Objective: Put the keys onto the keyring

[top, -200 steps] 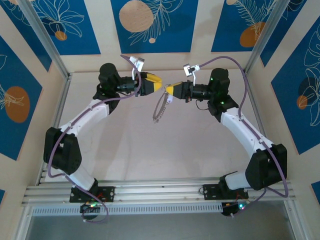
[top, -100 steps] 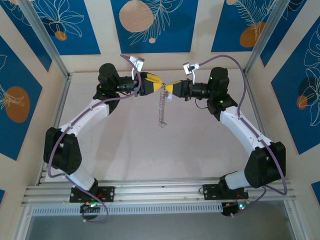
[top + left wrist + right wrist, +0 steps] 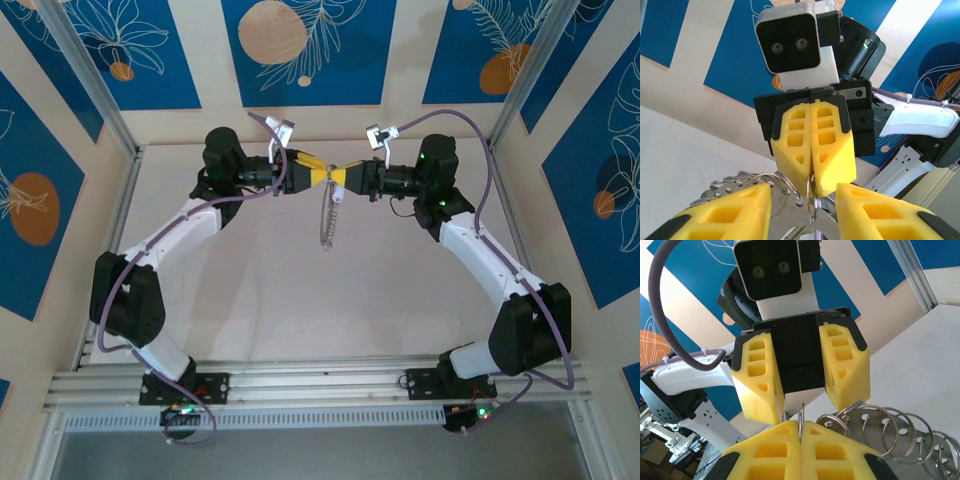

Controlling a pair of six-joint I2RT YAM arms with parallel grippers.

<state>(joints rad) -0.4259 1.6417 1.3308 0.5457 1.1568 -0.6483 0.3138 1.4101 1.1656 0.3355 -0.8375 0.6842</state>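
Keyring [image 3: 325, 225] hanging between facing grippers.
Right gripper [image 3: 812, 176] pinches its top; left gripper [image 3: 802, 200] stands spread around it.

Bright even light; faint soft shadows on table [image 3: 300, 300]; wrist views sharp, backgrounds slightly soft.

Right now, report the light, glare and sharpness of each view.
Top view: even light, soft shadows, sharp, though the thin keyring shows little detail. Left wrist view: bright, its loops glint beside the left gripper. Right wrist view: loops crisp with glints, the table pale and bright.
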